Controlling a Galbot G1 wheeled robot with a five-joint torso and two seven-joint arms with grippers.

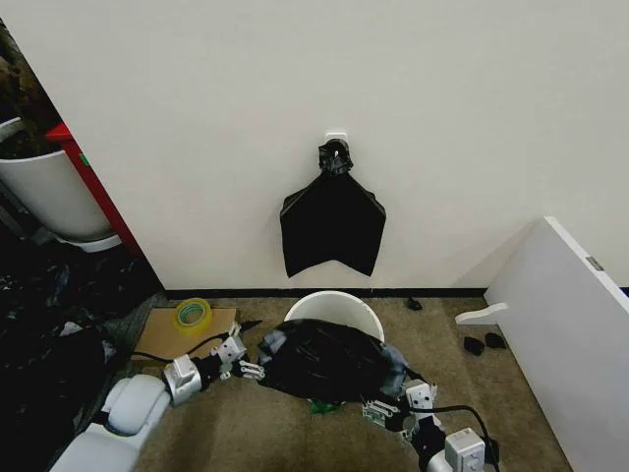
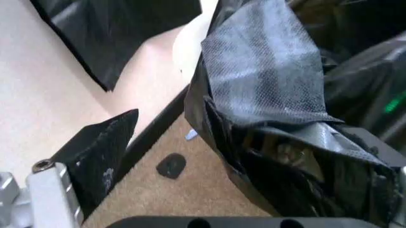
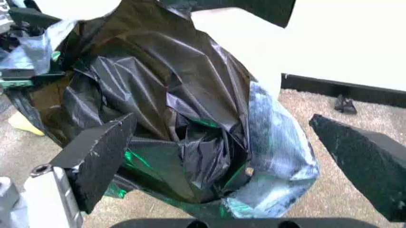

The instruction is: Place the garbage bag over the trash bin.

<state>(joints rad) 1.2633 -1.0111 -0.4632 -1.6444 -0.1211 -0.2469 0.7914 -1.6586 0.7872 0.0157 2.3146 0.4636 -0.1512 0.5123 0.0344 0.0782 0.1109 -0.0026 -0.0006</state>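
Note:
The trash bin point(image 1: 332, 307) is a round white bucket standing on the carpet against the wall. The garbage bag point(image 1: 322, 360), glossy, black and crinkled, lies bunched over the bin's near side and spills toward me. My left gripper point(image 1: 250, 369) is at the bag's left edge and stands open. One of its fingers point(image 2: 100, 151) is bare, and the bag point(image 2: 273, 95) is draped over the other side. My right gripper point(image 1: 381, 409) sits at the bag's right front, open. Its fingers point(image 3: 95, 152) stand wide apart with the bag point(image 3: 171, 104) just ahead of them.
A flat black bag point(image 1: 332, 224) hangs from a wall hook above the bin. A tape roll point(image 1: 193, 313) lies on cardboard to the left, and a white plant pot point(image 1: 47, 192) stands far left. A white panel point(image 1: 570, 324) leans at the right. Small dark scraps point(image 1: 485, 344) lie on the carpet.

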